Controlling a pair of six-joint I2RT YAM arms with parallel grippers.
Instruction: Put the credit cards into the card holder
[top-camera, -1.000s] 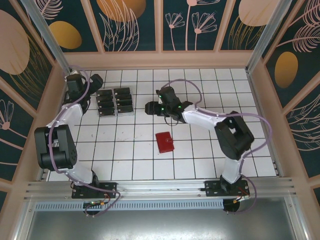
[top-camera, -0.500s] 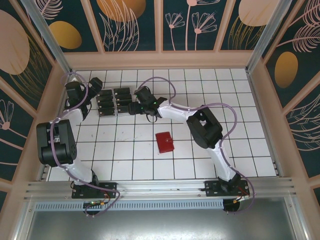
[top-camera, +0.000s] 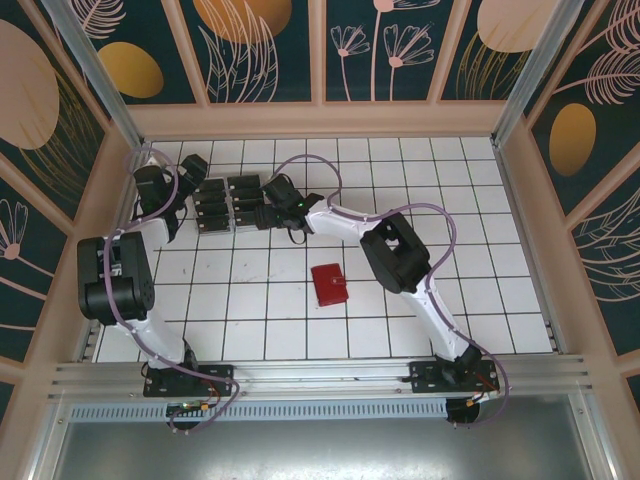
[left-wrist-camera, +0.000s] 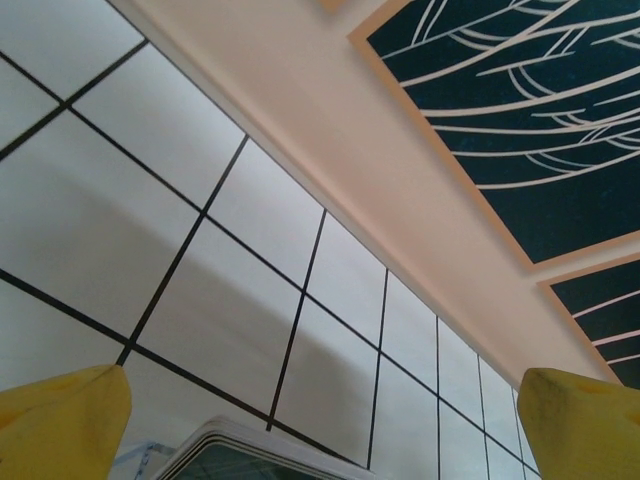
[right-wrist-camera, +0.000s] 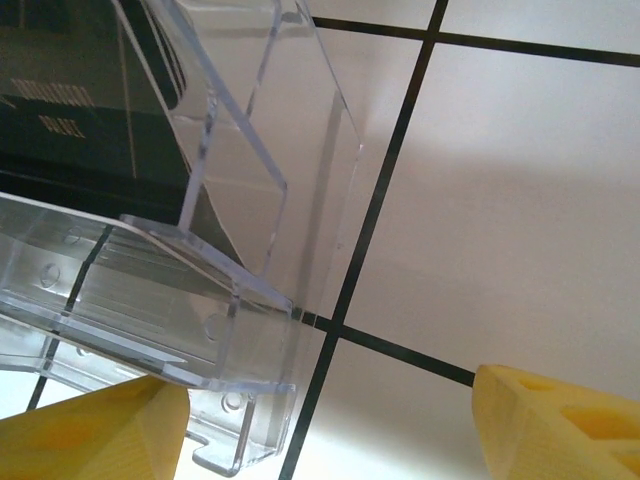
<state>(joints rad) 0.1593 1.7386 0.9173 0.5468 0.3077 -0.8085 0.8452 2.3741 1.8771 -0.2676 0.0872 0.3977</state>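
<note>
Cards (right-wrist-camera: 70, 100) stand in clear rack (right-wrist-camera: 230, 340) just ahead-left of right tool (right-wrist-camera: 330, 425), jaws apart and empty; left tool (left-wrist-camera: 320, 420), also apart, flanks rack's other side; card holder (top-camera: 328, 285) lies well behind right tool.

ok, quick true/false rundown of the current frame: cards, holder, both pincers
1. The red card holder lies on the tiled table, apart from both arms. True.
2. The black credit cards sit in the clear plastic rack. True.
3. The right pincer is shut on a card. False: it is open at the rack's corner, holding nothing.
4. The left pincer hovers over the card holder. False: it is open beside the rack, well away from the holder.
</note>
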